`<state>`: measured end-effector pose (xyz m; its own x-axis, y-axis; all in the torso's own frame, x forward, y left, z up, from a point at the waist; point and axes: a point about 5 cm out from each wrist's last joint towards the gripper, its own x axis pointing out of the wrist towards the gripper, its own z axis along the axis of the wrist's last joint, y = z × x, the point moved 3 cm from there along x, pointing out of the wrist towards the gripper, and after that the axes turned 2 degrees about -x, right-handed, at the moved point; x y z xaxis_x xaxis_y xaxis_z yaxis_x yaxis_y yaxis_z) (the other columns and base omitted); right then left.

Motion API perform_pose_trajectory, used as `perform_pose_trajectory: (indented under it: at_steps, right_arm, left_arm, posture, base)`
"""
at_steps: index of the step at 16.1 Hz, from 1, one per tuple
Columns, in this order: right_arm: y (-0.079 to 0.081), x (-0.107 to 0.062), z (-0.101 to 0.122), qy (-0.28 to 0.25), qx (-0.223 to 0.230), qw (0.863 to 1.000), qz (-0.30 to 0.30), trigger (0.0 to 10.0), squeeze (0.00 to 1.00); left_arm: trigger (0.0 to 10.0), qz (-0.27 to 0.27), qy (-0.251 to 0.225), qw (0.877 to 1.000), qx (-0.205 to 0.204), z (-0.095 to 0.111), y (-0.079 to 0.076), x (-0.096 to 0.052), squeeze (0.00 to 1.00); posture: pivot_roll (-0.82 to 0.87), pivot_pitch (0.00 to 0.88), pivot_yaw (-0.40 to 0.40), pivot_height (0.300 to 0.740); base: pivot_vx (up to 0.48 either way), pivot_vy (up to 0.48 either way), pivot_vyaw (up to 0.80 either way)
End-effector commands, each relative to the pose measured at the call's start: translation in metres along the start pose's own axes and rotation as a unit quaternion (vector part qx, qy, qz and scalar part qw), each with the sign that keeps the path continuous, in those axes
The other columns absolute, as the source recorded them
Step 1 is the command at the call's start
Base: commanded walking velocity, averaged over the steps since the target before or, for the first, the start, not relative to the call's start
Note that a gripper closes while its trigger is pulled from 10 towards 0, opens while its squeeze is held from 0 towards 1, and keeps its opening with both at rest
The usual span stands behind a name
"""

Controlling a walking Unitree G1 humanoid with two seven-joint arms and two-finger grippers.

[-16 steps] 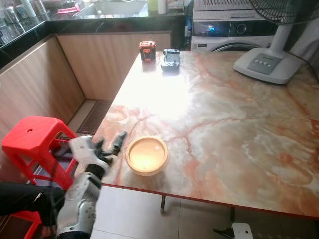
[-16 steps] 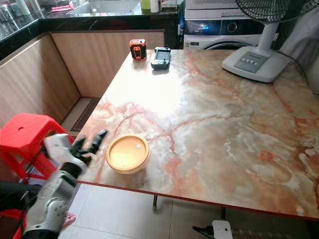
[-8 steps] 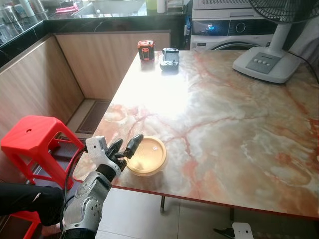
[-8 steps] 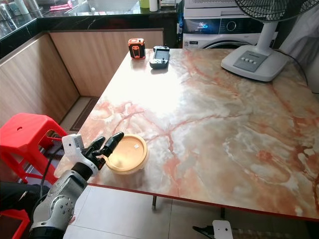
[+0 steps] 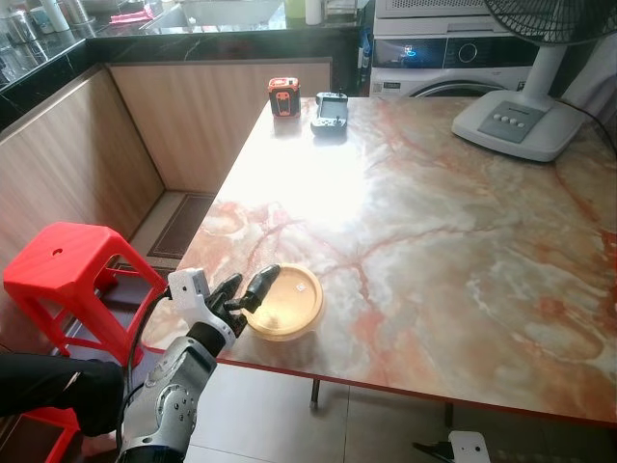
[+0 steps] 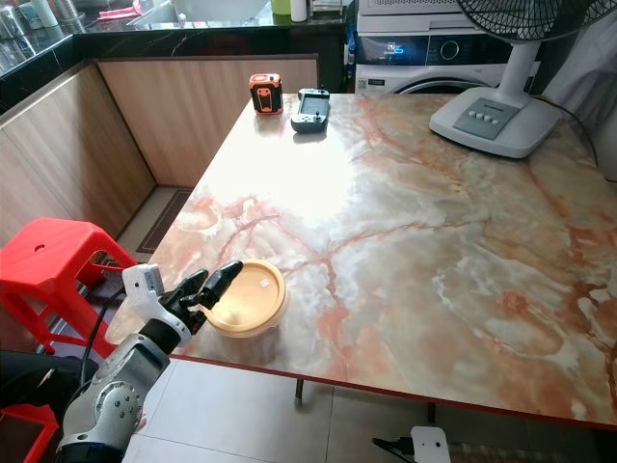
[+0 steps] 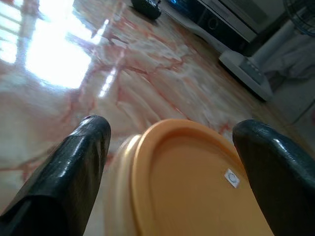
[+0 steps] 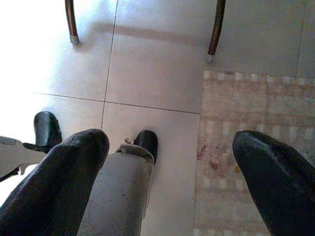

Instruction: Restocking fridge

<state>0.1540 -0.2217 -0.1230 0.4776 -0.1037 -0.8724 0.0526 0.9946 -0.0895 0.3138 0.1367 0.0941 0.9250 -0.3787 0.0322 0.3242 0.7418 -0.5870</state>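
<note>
A round yellow container [image 5: 286, 302] with an orange lid [image 7: 197, 182] sits on the marble table [image 5: 434, 222], close to its front left edge. My left gripper [image 5: 241, 289] is open at the container's left side. In the left wrist view one finger is over the lid, the other outside its left rim. My right gripper [image 8: 170, 142] hangs open over the floor, with nothing between its fingers.
A red stool [image 5: 60, 267] stands left of the table by the wooden wall. At the table's far end lie an orange tape measure [image 5: 283, 96] and a grey handheld device [image 5: 330, 113]. A fan base [image 5: 511, 121] sits far right. Below my right gripper are floor tiles and a rug [image 8: 256, 147].
My left gripper has moved right, from beside the table's edge to the container, and one finger is now over the lid's left part, the other outside the rim. The container has not moved.
</note>
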Motion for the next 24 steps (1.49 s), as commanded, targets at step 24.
perform_pose_trajectory:
  at_steps: [24]
  right_arm:
    - [-0.001,0.000,-0.001,0.000,-0.010,1.000,0.002,10.0,0.00]
  left_arm:
    - [10.0,-0.039,0.035,0.996,-0.072,-0.016,0.009,0.009,0.00]
  posture:
    - [-0.03,0.025,0.075,0.740]
  base:
    - [0.000,0.000,0.00]
